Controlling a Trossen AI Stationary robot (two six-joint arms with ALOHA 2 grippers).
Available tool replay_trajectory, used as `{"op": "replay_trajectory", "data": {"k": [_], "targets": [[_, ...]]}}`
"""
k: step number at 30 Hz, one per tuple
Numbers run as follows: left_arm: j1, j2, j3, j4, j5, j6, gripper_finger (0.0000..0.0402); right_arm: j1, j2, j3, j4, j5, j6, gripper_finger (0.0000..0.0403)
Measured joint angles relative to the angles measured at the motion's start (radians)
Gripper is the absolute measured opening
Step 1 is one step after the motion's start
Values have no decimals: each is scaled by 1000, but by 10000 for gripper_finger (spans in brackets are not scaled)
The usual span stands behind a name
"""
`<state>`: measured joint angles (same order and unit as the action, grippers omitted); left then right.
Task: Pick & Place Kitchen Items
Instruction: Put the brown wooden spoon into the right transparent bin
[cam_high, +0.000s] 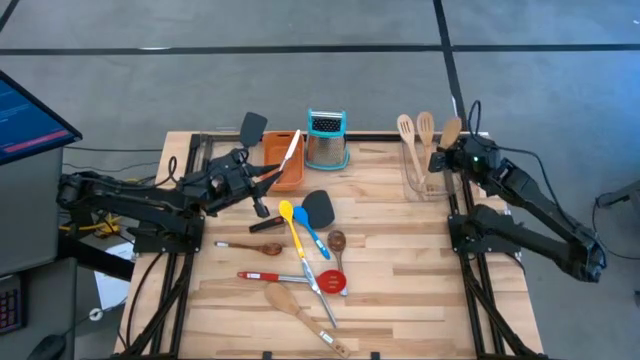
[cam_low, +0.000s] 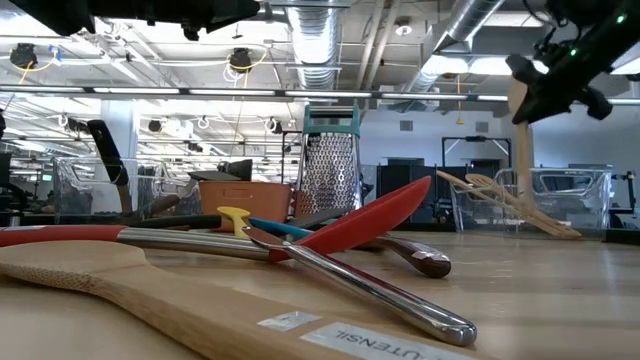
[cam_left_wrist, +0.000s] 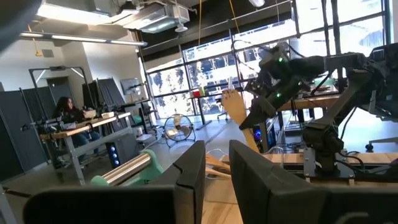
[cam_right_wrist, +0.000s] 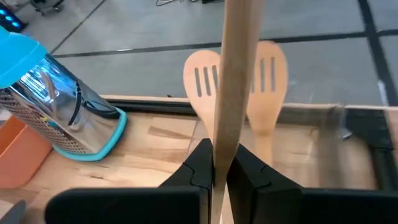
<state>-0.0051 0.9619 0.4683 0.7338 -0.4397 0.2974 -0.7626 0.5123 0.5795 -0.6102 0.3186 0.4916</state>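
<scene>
You have a wooden spoon pinched by its handle in the right gripper, fingers pressed tight against the shaft. It looks light, stiff and smooth, so a mid-handle hold should keep it from swinging. It hangs upright over the clear holder, just in front of two slotted spatulas. Farther off, your left gripper hovers near the orange tray; it holds nothing.

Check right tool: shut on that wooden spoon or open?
Shut on it. The right tool pinches the wooden spoon handle between both fingers, held above the clear holder.
</scene>
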Motion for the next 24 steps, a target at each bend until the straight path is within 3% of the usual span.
{"op": "replay_trajectory", "data": {"k": [11,16,24], "targets": [[0,0,0,0,0,0,58,-178,63,-108,97,-169,22,15],[0,0,0,0,0,0,58,-234,129,-107,125,-191,38,18],[0,0,0,-1,0,0,58,-302,208,-111,213,-189,26,106]]}}
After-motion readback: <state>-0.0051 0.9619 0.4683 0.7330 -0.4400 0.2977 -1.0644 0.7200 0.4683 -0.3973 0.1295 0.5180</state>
